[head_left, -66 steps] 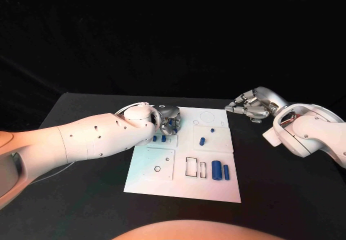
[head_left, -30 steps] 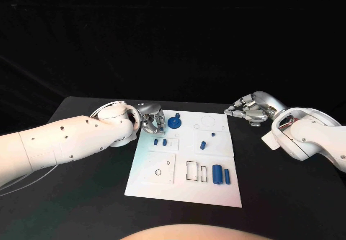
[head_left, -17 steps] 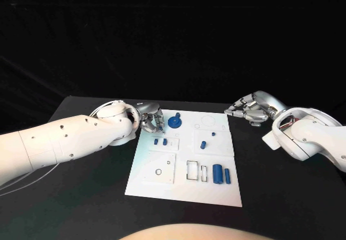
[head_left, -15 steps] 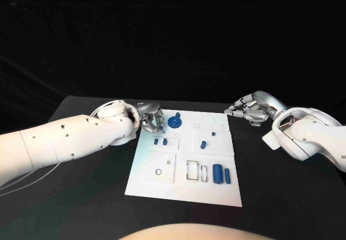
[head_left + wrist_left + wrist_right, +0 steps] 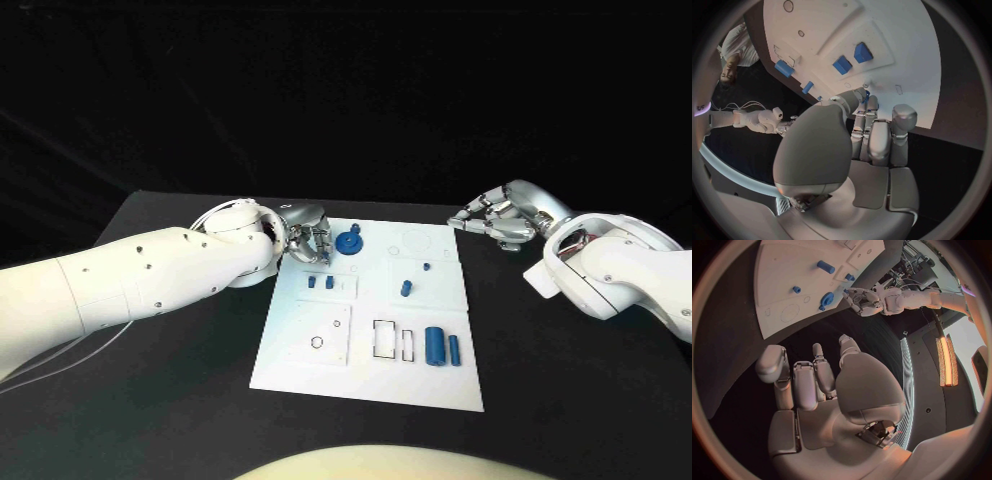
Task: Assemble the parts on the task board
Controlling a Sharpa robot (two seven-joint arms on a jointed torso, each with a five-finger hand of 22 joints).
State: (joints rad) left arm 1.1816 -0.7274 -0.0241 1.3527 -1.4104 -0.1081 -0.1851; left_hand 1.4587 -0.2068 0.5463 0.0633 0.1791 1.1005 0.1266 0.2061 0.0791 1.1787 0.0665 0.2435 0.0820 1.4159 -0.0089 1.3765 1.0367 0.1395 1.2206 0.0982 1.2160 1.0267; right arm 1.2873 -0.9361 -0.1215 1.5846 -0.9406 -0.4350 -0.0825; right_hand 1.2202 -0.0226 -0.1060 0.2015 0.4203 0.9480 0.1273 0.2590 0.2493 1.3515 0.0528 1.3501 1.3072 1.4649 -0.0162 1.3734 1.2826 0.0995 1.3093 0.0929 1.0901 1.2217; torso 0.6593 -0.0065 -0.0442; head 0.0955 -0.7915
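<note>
Task board (image 5: 368,345) at table centre. Blue gear (image 5: 349,243) near board's far left corner; judged light, rigid, best pinched at raised hub. Beside it left hand (image 5: 306,243), fingers curled, nothing visibly held. Right hand (image 5: 498,222) off far right corner, curled, empty. Seven blue parts counted.

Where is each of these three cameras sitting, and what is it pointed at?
Head view: on the robot's head, looking down at the task board; both white arms reach in.
Left wrist view: behind the left hand, facing the board's blue parts.
Right wrist view: behind the right hand, facing the board's far corner.
Shared: the right wrist view and head view both show the blue round part.
</note>
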